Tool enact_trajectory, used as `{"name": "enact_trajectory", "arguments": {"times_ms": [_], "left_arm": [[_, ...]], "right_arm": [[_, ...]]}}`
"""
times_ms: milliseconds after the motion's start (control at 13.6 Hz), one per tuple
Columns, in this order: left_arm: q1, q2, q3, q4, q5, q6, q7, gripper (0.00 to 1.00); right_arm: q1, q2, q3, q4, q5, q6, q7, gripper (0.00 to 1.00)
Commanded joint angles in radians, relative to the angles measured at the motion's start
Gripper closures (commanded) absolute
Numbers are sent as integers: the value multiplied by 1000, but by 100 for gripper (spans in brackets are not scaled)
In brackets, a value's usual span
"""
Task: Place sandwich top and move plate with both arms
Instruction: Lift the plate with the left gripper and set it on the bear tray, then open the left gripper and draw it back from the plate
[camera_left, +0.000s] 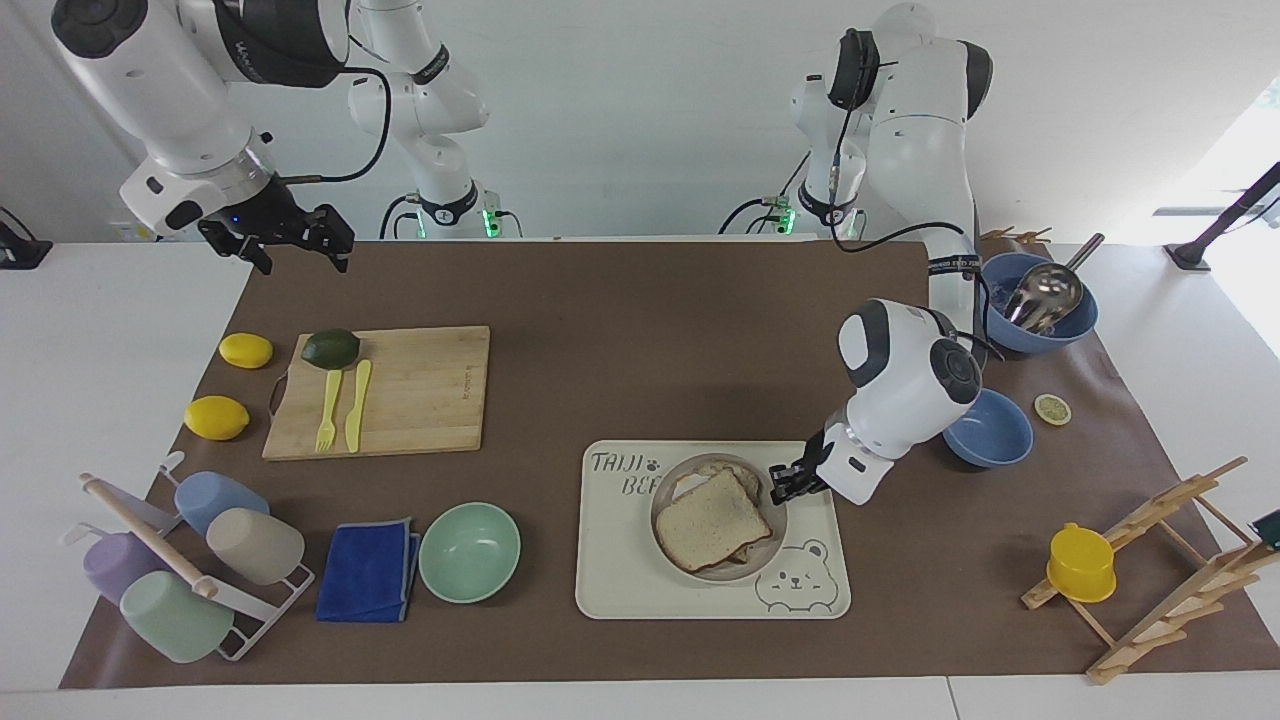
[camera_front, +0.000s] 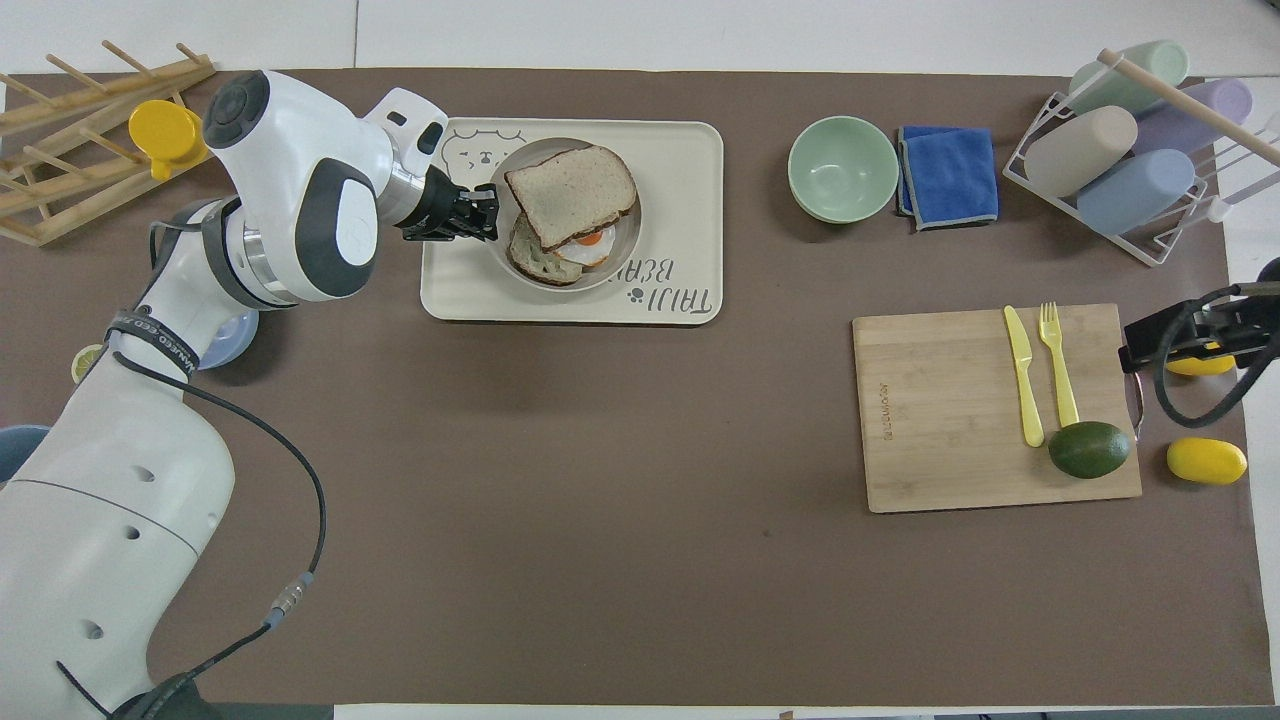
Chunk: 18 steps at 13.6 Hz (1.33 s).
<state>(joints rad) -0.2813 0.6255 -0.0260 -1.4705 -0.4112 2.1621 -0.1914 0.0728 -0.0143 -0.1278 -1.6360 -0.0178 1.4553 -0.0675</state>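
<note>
The beige-grey plate (camera_left: 667, 492) sits on the cream bear tray (camera_left: 640, 580). On the plate the sandwich top (camera_left: 712, 520), a bare speckled slice, lies over a slice with a fried egg. My left gripper (camera_left: 785, 483) is shut on the plate's rim at the side toward the left arm's end. In the overhead view the left gripper (camera_front: 483, 213) pinches the plate (camera_front: 620, 250), the sandwich top (camera_front: 570, 193) covers most of the egg slice (camera_front: 545, 262), and the tray (camera_front: 690, 170) shows around them. My right gripper (camera_left: 302, 262) waits open in the air over the mat at the right arm's end.
A mint-green bowl (camera_left: 469, 551) and a blue cloth (camera_left: 368, 570) lie beside the tray. A cutting board (camera_left: 380, 392) holds an avocado, fork and knife, with two lemons beside it. A blue bowl (camera_left: 987, 426) sits under the left arm. A cup rack (camera_left: 180, 560) and a wooden rack (camera_left: 1160, 560) stand at the ends.
</note>
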Motion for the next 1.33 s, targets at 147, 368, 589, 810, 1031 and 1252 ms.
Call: {"name": "enact_trajectory", "arguments": {"times_ms": [147,368,589,810,1031,1252], "left_arm": [[13,-24,3,-1,41,-25,3,0],[42,-76,8,-10,45,-50,-16,0],[59,-228,85,-62,54,-170,-62,0],[62,-352,116,-65,204,-283,-59,0],[80,-452,116,-62,314,-364,-56,0],[74,-535,116,-65,374,-488,-10,0]], "right_arm": [[-2,-15,-4,-10,29,-7,-2,0],[-2,-15,-4,-10,29,-7,-2,0],[-2,-15,-4,-10,29,-7,-2,0],[-2,-15,-4,-10,29,-7,-2,0],[-2,-15,-4,-10,29,-7,-2,0],[-2,-15,-4,-10,29,-7,-2,0]]}}
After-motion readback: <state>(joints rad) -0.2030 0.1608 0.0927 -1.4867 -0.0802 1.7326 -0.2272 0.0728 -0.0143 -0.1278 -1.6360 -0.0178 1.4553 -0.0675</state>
